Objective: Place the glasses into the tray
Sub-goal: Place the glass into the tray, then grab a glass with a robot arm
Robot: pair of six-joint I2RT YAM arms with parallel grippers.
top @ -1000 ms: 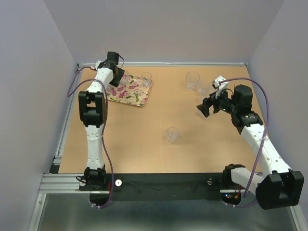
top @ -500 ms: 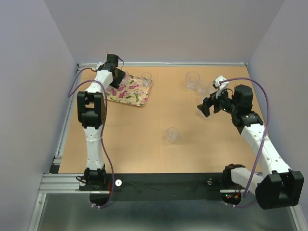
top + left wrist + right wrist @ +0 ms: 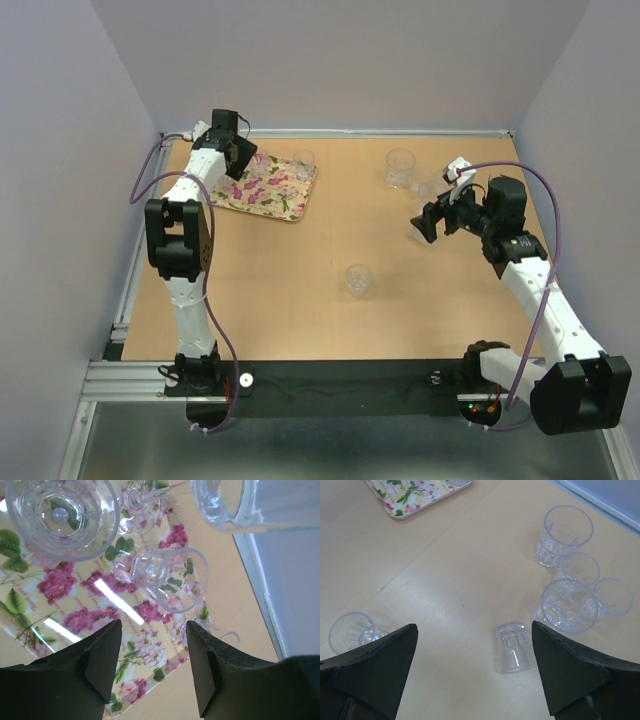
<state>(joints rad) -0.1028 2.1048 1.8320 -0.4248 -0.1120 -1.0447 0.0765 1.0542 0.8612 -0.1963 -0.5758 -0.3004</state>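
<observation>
My left arm [image 3: 192,300] and right arm [image 3: 548,305]: white links, black joint housings. A purple cable [image 3: 554,240] trails along each. Fingers [image 3: 102,662]: matte black, wedge-shaped.

Shows the tray [image 3: 275,195] lying far left on the table [image 3: 300,320], a small glass [image 3: 303,162] at its far right corner. Places the left gripper [image 3: 243,163] over the tray's far left end, the right gripper [image 3: 422,228] near a larger glass [image 3: 400,168] at far right. Leaves a lone glass [image 3: 358,280] mid-table.
</observation>
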